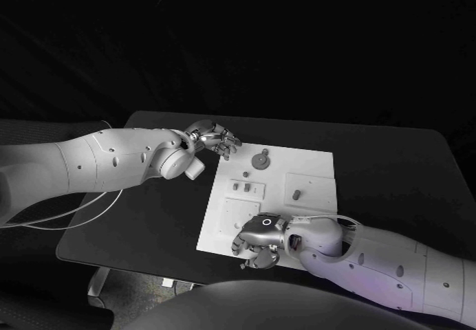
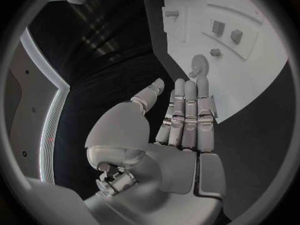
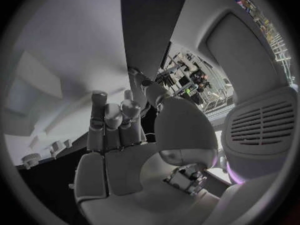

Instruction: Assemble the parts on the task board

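Head view showed the white rectangular task board [image 1: 316, 165] mid-table, its small grey gear-shaped part [image 1: 260, 161] near the empty, spread left hand [image 1: 213, 139]; right hand [image 1: 260, 242] held nothing. Light, rigid; probably best pinched by its rim.

You have the task board [image 1: 312, 168] mid-table [image 1: 397, 172], a gear-shaped part [image 1: 260, 161] near its far edge, small parts [image 1: 241, 185] nearer you.

The head camera looks down on the task board [image 1: 307, 172] from above. Each wrist camera sits close behind its own hand; all three views share the board.
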